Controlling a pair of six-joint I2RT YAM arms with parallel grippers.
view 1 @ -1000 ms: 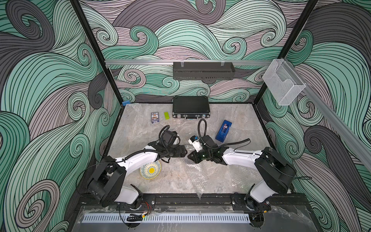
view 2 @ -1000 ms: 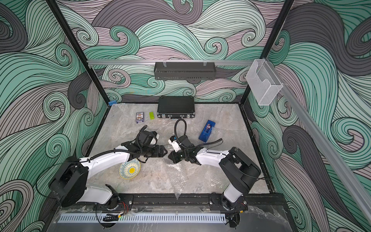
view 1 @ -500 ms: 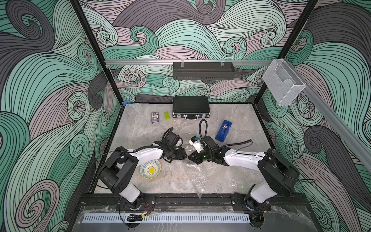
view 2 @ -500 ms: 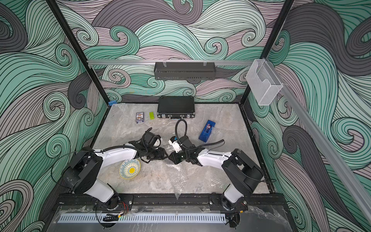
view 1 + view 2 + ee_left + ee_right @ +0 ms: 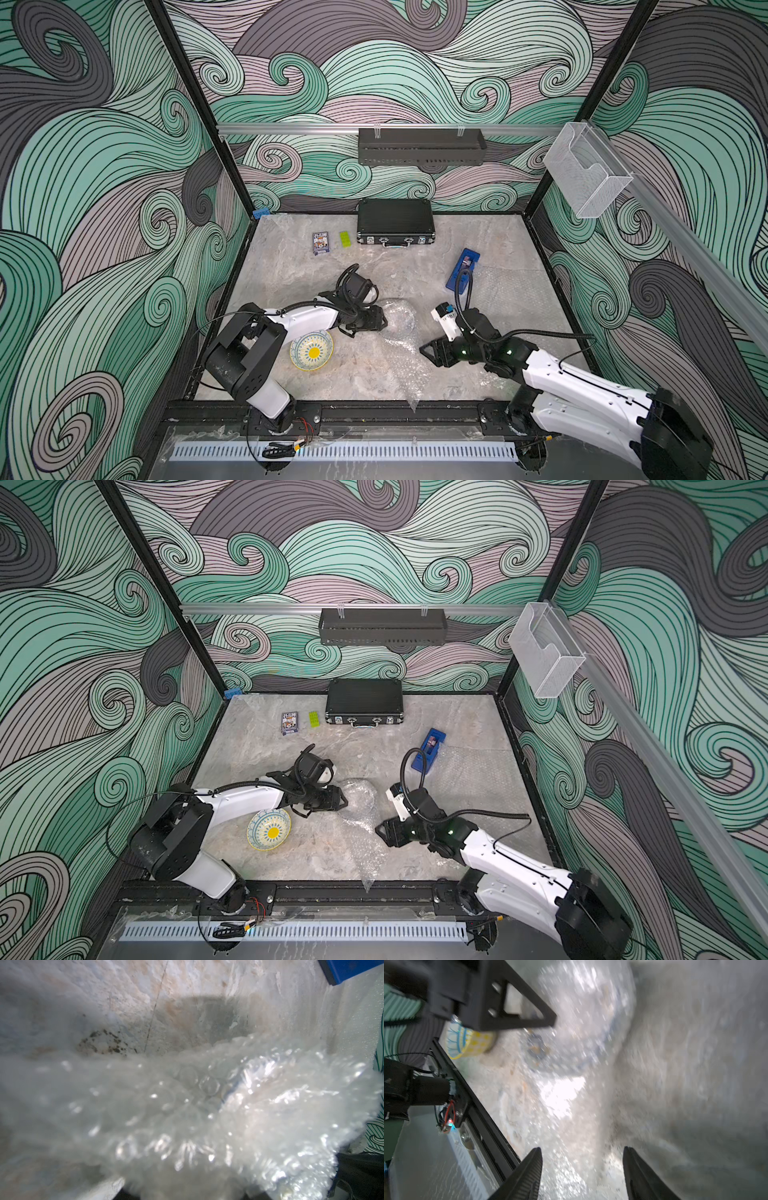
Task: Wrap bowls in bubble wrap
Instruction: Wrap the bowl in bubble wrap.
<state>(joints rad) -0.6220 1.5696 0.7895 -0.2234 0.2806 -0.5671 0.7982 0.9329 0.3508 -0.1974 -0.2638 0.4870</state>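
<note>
Surface [image 5: 291, 270]: grey marbled stone, ringed by swirl-patterned walls.
Right end effector [image 5: 581, 1148]: fingers spread wide with nothing between them, just beside the wrap's trailing sheet.
Left end effector [image 5: 380, 323]: tip at the domed bundle; wrist view filled with blurred wrap, so grip cannot be told.
Bubble wrap [image 5: 398, 319]: rounded bundle mid-surface, tail running to the front edge.
Cream bowl [image 5: 311, 351]: bare, upright, beside the left arm.
Blue box [image 5: 462, 268]: behind the right arm.
Black case [image 5: 395, 222]: against the back wall.

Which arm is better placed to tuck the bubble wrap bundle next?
Left, probably: the left gripper sits at the bubble wrap bundle, while the right gripper is open and apart from it.
</note>
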